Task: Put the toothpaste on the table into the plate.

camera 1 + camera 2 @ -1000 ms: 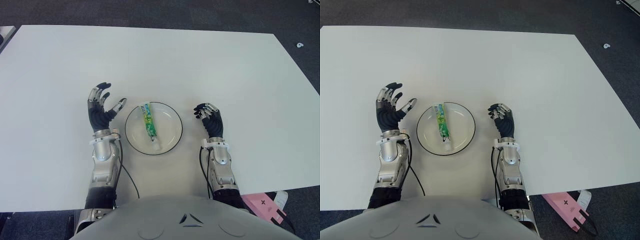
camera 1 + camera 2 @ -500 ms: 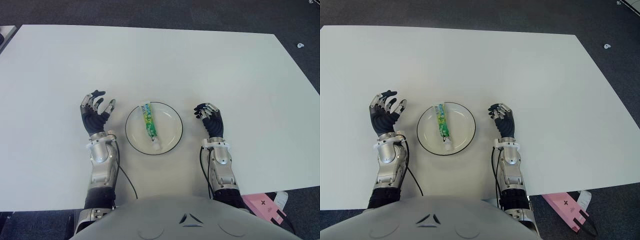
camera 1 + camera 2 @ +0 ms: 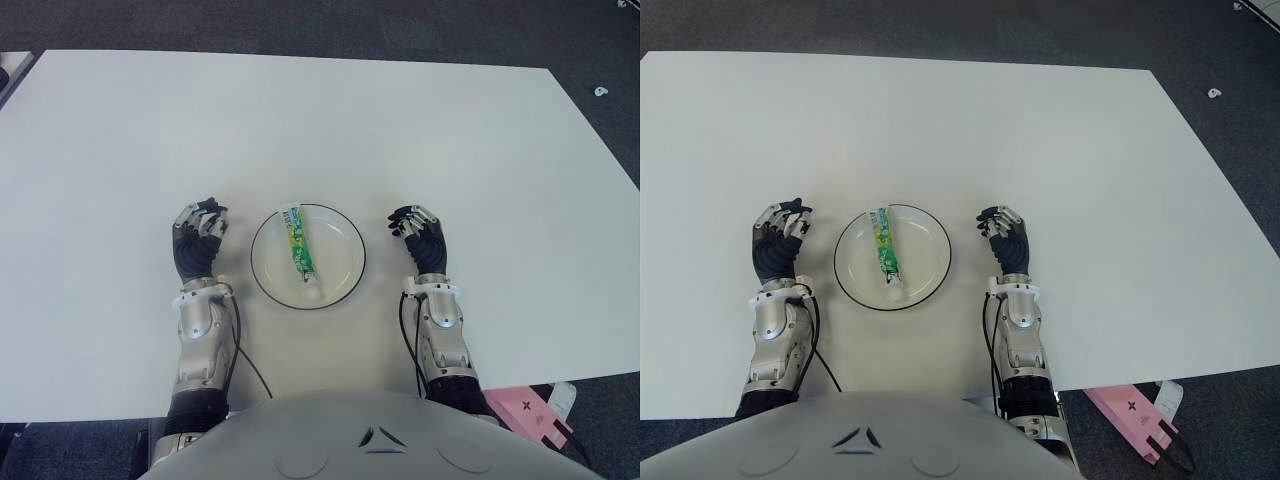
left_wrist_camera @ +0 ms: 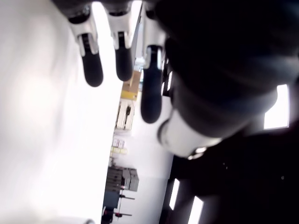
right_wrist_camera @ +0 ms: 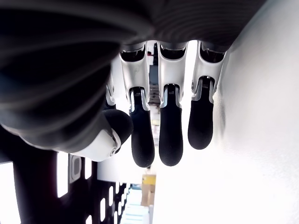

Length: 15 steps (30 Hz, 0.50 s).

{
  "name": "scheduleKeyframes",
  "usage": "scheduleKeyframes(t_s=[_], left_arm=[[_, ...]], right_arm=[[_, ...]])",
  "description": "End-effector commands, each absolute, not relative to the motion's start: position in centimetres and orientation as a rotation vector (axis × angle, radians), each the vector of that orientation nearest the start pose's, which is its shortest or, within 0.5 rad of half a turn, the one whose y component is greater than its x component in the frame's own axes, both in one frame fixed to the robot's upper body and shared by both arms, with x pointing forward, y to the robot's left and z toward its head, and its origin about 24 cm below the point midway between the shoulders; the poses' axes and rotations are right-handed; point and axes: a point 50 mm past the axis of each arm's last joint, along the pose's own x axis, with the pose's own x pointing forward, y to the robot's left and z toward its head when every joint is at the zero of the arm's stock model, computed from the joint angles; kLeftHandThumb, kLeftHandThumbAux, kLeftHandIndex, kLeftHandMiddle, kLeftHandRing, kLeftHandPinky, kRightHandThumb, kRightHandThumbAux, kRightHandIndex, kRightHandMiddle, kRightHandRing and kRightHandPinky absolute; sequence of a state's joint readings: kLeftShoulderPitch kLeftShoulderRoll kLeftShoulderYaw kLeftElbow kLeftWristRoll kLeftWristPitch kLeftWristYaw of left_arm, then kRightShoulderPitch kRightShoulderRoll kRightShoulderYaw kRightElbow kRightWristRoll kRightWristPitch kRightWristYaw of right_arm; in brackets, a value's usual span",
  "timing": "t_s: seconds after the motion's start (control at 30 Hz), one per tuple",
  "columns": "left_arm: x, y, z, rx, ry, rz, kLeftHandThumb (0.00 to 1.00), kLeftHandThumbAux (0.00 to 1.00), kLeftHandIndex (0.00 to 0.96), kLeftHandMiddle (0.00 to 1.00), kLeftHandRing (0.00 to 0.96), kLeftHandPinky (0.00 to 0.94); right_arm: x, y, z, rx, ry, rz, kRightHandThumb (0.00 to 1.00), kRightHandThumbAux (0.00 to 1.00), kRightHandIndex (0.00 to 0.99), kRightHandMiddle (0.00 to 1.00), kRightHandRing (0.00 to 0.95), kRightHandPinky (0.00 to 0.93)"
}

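A green and white toothpaste tube (image 3: 298,252) lies inside the round white plate (image 3: 345,245) with a dark rim, its cap toward me. Just left of the plate is my left hand (image 3: 200,240), apart from it, with fingers (image 4: 117,65) loosely bent and nothing in them. My right hand (image 3: 420,238) shows just right of the plate, its fingers (image 5: 170,135) relaxed and empty too. Neither hand touches the tube or the plate.
The white table (image 3: 300,120) stretches wide beyond and beside the plate. A pink object (image 3: 525,410) sits past the table's near right corner, over the dark floor. Black cables run from both wrists.
My left hand has drawn back from beside the plate and lowered, its spread fingers folding into a loose bend. The right hand, tube and plate have not moved.
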<state>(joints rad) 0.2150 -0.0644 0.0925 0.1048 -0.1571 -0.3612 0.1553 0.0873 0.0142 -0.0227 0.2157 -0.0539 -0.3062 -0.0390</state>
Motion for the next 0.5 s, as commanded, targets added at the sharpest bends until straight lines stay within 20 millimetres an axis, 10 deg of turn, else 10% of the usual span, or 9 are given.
scheduleKeyframes(t_s=[0.03,0.5], left_arm=[[18.38,18.17,-1.35,-0.191,0.091,0.325,0.702,0.724,0.433,0.502,0.496,0.488],[17.53,17.90,-1.59,-0.129,0.158,0.158,0.705,0.721,0.434,0.569,0.560,0.561]], right_arm=[[21.82,-15.97,-1.85,-0.034,0.099,-0.079,0.708,0.729,0.430,0.507,0.510,0.519],[21.85,-15.52,-1.94,-0.036,0.115,-0.080,0.707,0.730,0.430,0.509,0.515,0.517]])
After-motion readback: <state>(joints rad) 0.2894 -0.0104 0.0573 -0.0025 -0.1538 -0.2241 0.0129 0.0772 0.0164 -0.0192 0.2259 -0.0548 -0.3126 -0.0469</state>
